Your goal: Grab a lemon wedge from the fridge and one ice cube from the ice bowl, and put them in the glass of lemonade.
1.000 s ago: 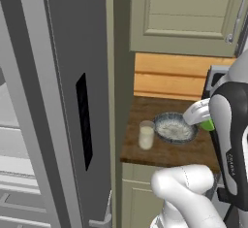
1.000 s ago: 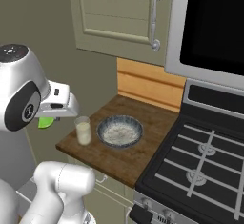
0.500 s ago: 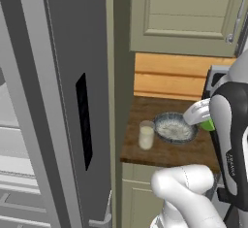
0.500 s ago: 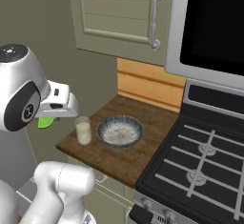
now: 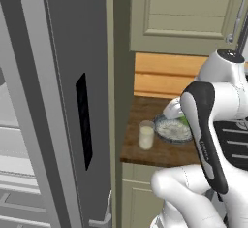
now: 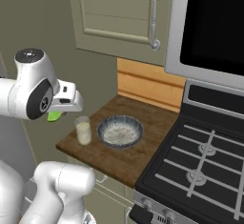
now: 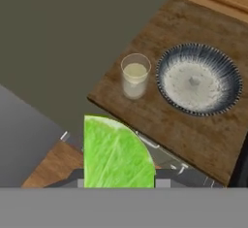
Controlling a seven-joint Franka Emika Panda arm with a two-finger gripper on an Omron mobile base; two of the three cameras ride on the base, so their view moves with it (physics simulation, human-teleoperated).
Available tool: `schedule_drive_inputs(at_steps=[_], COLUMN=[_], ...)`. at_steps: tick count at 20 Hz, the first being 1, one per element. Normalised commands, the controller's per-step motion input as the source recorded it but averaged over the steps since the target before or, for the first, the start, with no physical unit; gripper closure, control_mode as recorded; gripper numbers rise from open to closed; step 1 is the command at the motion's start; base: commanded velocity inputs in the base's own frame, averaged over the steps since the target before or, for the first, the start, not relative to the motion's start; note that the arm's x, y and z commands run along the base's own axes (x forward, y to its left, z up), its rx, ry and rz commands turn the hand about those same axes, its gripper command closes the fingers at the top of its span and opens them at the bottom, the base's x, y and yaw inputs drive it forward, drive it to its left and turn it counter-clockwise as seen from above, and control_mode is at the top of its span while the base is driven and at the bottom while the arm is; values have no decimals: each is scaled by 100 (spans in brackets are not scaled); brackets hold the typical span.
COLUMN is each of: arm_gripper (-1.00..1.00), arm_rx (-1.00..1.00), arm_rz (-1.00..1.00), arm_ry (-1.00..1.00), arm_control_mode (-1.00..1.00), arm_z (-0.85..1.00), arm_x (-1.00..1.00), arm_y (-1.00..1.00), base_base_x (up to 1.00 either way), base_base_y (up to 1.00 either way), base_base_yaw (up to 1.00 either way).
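holding pale liquid, glass of lemonade (image 7: 135, 75) beside whitish-filled ice bowl (image 7: 198, 79)

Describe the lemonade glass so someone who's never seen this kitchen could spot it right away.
Find the small wooden counter between the fridge and the stove. Two things sit on it: a wide speckled bowl and, beside it nearer the fridge, the glass. It is the small, clear, straight-sided one holding pale yellow liquid.

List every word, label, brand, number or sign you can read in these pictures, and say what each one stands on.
None: no readable text in any view.
The fridge door and its black panel are blank.
The glass of lemonade, ice bowl and lemon wedge carry no label.
The stove knobs show no legible marks.
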Motion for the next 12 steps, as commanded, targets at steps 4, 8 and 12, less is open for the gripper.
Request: schedule_drive_inputs(at_steps=[4,8,12], arm_gripper=[100,100,100], arm_rx=[0,0,-3], arm_rz=[-2,0,0], arm_ry=[5,0,7], arm_control_mode=[-100,-100,-100], arm_z=[-61,-56,-18], arm_x=[61,61,35], arm_y=[29,0,0], base_base_x=[0,0,0], base_base_y=[0,0,0], base_base_yaw=[0,0,0])
